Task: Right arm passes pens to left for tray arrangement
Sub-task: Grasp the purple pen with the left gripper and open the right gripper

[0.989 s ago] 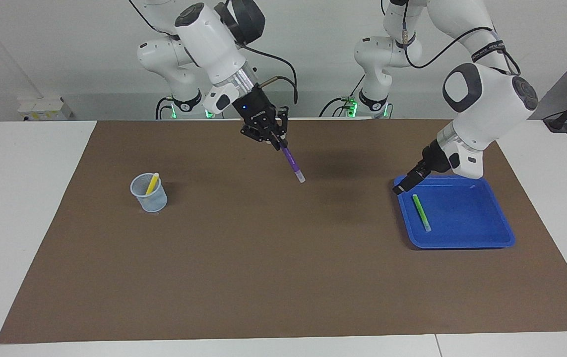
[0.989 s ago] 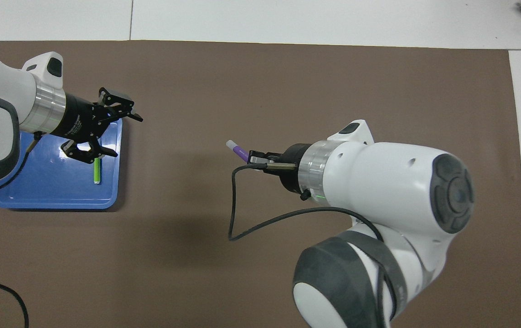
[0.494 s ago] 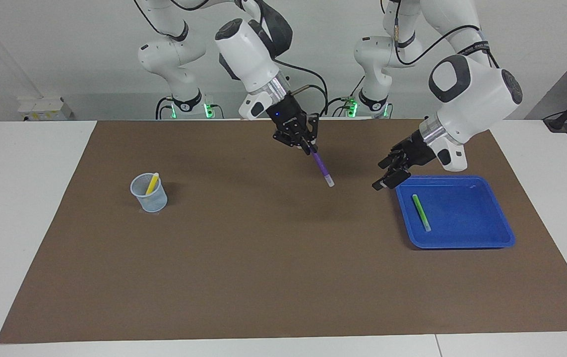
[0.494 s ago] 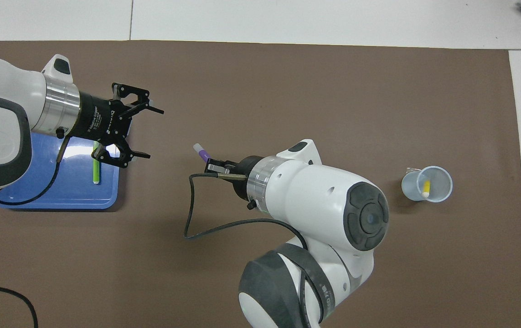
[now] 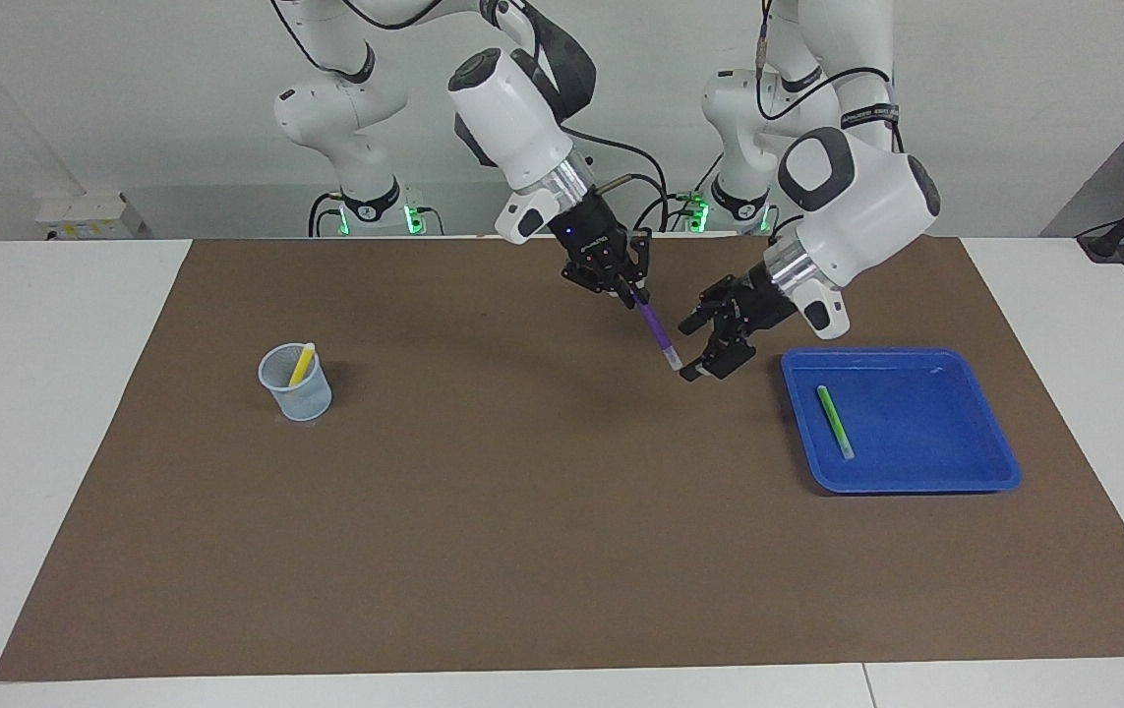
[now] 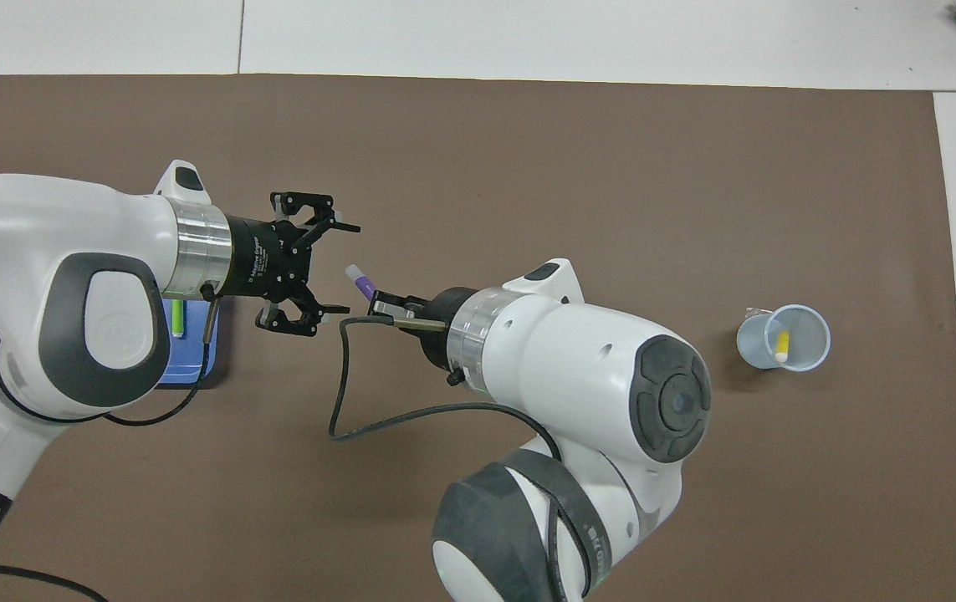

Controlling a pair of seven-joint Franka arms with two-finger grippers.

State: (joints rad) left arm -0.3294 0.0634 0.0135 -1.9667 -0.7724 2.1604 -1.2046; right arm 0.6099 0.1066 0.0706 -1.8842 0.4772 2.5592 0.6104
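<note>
Right pincer (image 5: 628, 288) up over the middle of the brown mat (image 5: 522, 551), clamped tight on the purple pen (image 5: 655, 332). Pen slanting down out of the grip, pale end (image 5: 677, 363) lowest, clear of the mat, pointed toward the left arm's end of the tabletop (image 5: 50, 393).

Left pincer (image 5: 699, 346) right there beside it, also in the air over the mat, fingers spread wide apart. From overhead, the two black fingertips (image 6: 345, 227) bracketing the space just short of the pen's pale end (image 6: 354, 272). From the facing side, lower fingertip level with that pale end and seemingly right against it — contact or a hair's gap, impossible to say. No grip from the left yet.

Blue tray (image 5: 965, 477) flat on the mat toward the left arm's end, beside the left pincer but apart from it. Green pen (image 5: 834, 421) lying inside, in the part of the tray toward the middle of the mat, pale end pointing away from the robots.

Well apart, toward the right arm's end: small clear plastic cup (image 5: 298, 393) upright on the mat, yellow pen (image 5: 302, 364) leaning inside it, tip poking above the rim.
</note>
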